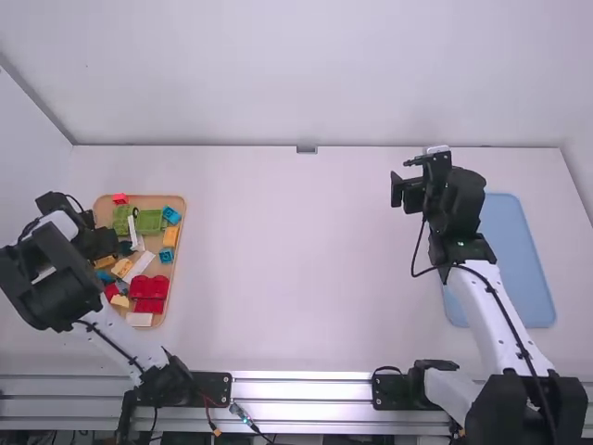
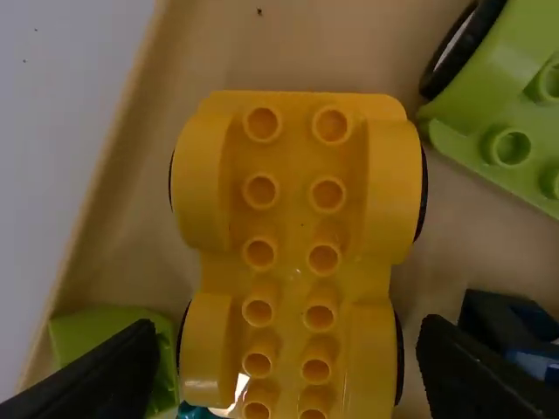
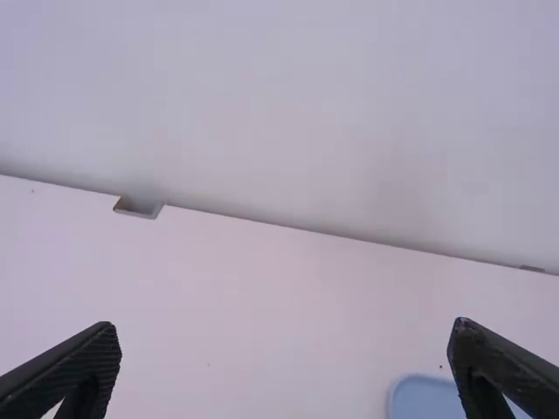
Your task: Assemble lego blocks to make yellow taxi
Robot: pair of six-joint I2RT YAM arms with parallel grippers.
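Pale wall (image 1: 306, 74) behind the table (image 1: 296, 269) (white, too).

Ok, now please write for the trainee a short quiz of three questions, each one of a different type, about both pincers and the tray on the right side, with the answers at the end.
1. Multiple choice. How does the left pincer stand at the yellow wheeled base?
A) shut on it
B) open, with one finger toward each side of it
C) turned away from it

2. True or false: the right pincer is open and holds nothing.

3. Fill the gap: the right-hand tray is ____ in colour.

Key: 1 B; 2 true; 3 blue
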